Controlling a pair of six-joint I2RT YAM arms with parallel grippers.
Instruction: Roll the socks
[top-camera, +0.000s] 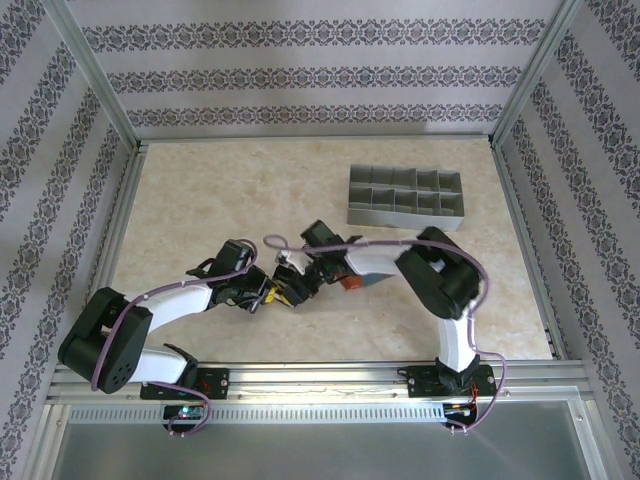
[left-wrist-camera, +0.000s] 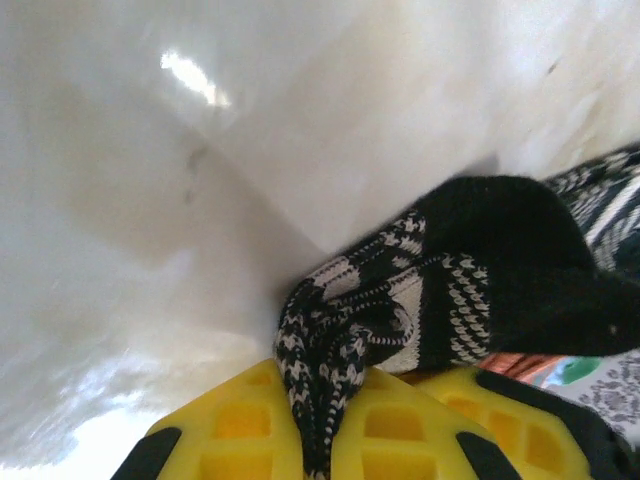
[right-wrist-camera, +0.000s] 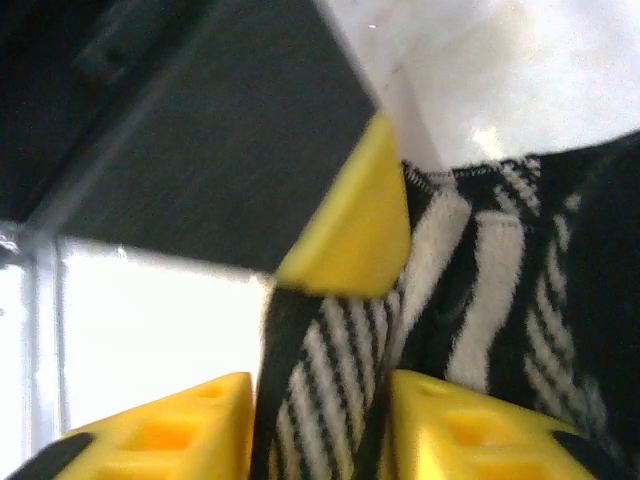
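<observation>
The black sock with white stripes lies bunched on the pale table. My left gripper is shut on a twisted fold of it, pinched tight between the yellow fingers. My right gripper is open, its yellow fingers apart, with a striped band of the same black sock lying in the gap. A yellow fingertip of the left gripper sits just above that band. From above, the left gripper and right gripper meet at the table's middle. An orange patch of the other sock peeks out under the right arm.
A grey divided organiser tray stands at the back right of the table. Patterned walls and an aluminium frame enclose the workspace. Both arms crowd the near middle.
</observation>
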